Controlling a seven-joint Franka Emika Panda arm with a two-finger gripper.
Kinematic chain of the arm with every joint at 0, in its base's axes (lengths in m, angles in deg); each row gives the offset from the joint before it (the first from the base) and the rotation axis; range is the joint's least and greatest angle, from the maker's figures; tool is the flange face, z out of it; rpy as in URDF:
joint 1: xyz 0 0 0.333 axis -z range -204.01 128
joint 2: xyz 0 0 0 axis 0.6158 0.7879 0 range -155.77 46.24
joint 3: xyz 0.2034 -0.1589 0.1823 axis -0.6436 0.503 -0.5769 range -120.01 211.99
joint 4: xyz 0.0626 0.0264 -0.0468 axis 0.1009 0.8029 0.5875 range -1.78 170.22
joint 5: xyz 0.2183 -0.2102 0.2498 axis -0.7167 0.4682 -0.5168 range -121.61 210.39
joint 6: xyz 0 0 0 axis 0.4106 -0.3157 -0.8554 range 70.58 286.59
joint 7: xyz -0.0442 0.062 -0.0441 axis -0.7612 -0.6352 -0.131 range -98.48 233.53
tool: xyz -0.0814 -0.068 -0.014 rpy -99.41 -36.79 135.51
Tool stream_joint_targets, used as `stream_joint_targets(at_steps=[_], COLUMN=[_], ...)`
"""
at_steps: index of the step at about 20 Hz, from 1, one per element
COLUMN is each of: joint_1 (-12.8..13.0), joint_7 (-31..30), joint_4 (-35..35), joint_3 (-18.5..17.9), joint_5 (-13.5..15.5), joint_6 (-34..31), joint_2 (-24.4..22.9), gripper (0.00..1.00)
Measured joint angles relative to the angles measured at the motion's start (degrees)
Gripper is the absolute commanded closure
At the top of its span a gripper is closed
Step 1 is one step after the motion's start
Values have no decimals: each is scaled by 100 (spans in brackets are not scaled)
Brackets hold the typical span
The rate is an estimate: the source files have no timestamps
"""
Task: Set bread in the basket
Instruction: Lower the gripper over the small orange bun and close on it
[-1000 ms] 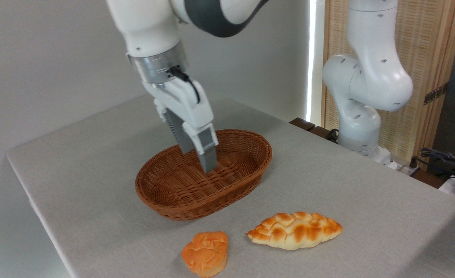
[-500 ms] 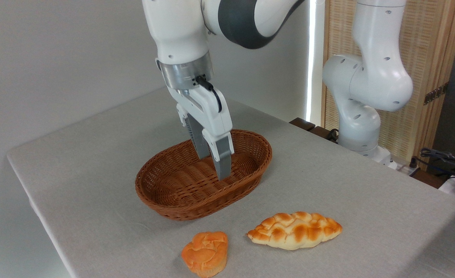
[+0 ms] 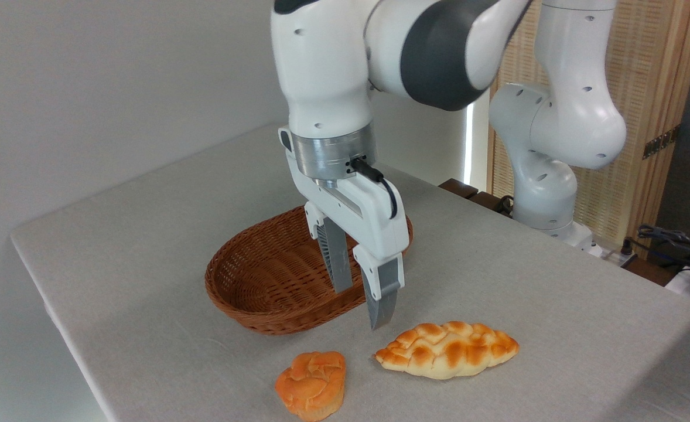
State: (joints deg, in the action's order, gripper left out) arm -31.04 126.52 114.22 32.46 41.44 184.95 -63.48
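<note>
Bread (image 3: 311,384): probably light, soft, crushable; best pinched gently across its sides. Gripper (image 3: 361,306) spread wide, empty, above the tabletop (image 3: 146,328).

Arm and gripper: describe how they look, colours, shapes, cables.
The arm has glossy white rounded shells with dark grey joint sections and a brushed silver ring at the wrist. The gripper has a white boxy body and two flat grey fingers, one ribbed on its inner face. A short black cable loops from the ring onto the gripper body.
</note>
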Motion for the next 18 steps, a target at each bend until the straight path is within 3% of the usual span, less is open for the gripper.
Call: stream_joint_targets(at_steps=[4,9,14,15,17,18], joint_1=[15,48,62,67,75,78], joint_7=[101,101,101,101,101,101], joint_4=[114,151,150,150,149,148], joint_3=[-24,0,41,50,55,56], joint_5=[0,0,1,1,1,1], joint_6=[940,1784,1989,2002,2005,2005], joint_2=[159,726,1048,1078,1114,1122], gripper=[0,0,1,15,55,63])
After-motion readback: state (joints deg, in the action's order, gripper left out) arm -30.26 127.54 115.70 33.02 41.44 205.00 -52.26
